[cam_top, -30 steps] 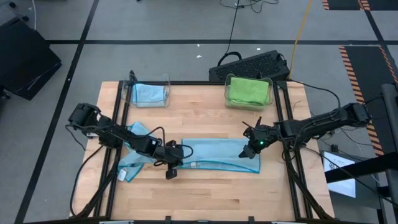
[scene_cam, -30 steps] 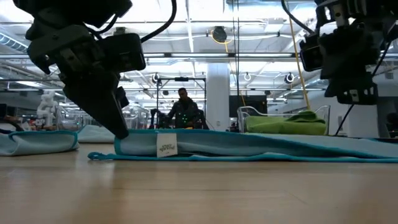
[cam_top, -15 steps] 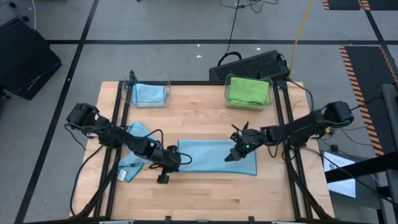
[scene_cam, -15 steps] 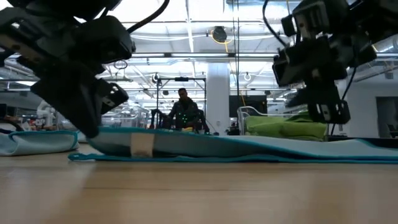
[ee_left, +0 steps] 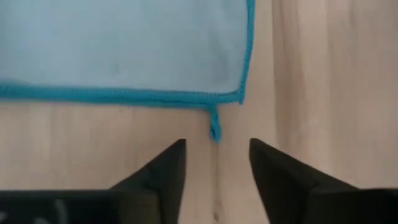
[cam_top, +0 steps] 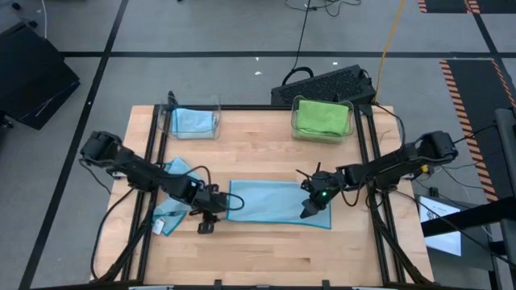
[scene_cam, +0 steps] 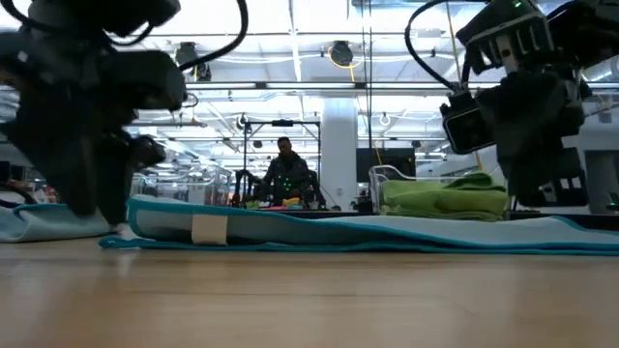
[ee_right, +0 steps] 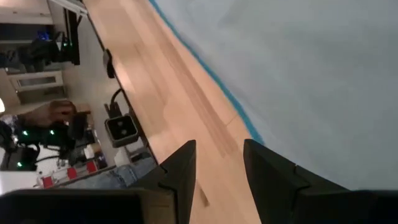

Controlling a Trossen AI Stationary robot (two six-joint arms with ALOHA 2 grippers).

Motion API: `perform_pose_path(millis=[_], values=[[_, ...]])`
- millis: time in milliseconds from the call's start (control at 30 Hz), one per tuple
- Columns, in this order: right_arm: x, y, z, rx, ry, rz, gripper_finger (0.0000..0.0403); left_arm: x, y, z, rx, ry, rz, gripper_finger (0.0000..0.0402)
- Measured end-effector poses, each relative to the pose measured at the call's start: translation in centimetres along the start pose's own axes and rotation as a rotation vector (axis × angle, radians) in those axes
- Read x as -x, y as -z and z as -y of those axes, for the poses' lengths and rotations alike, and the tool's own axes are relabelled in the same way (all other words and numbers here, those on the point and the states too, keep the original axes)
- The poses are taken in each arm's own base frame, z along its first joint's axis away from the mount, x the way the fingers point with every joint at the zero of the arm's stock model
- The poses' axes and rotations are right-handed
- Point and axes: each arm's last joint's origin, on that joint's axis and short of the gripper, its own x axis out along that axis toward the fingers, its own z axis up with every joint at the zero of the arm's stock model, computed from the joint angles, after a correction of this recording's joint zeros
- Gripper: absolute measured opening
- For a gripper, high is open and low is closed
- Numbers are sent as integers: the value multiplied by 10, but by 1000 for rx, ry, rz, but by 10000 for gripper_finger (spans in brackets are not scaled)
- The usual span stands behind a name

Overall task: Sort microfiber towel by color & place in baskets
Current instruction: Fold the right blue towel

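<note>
While the left gripper (cam_top: 216, 216) stands released at the folded blue towel (cam_top: 270, 200) on the tabletop (cam_top: 266, 157), the fold may spring open. Right gripper (cam_top: 310, 208): parted over the other edge, gripping nothing visible. Left basket (cam_top: 193, 121) holds blue, right basket (cam_top: 321, 118) green.

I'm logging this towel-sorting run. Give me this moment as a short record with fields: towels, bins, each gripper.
towel on table: blue towel, folded flat mid-table
second towel: crumpled blue towel at the table's left edge
left bin: clear, holds a blue towel
right bin: clear, holds a green towel
left gripper: open, empty, just off the folded towel's corner
right gripper: open, empty, over the towel's right edge
</note>
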Motion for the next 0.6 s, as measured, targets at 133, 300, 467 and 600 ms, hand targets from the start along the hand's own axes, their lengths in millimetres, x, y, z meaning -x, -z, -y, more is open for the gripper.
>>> perform_pose_path(millis=[133,300,467,600], values=[[10,2,-7,24,-36,9,125,29,-3,-4,146,20,72,220],[18,1,-14,64,-49,109,125,56,-22,-13,270,2,332,231],[12,-5,-6,157,37,199,105,42,-50,-29,263,25,512,173],[4,-10,1,180,63,205,60,10,-61,-38,201,108,510,101]])
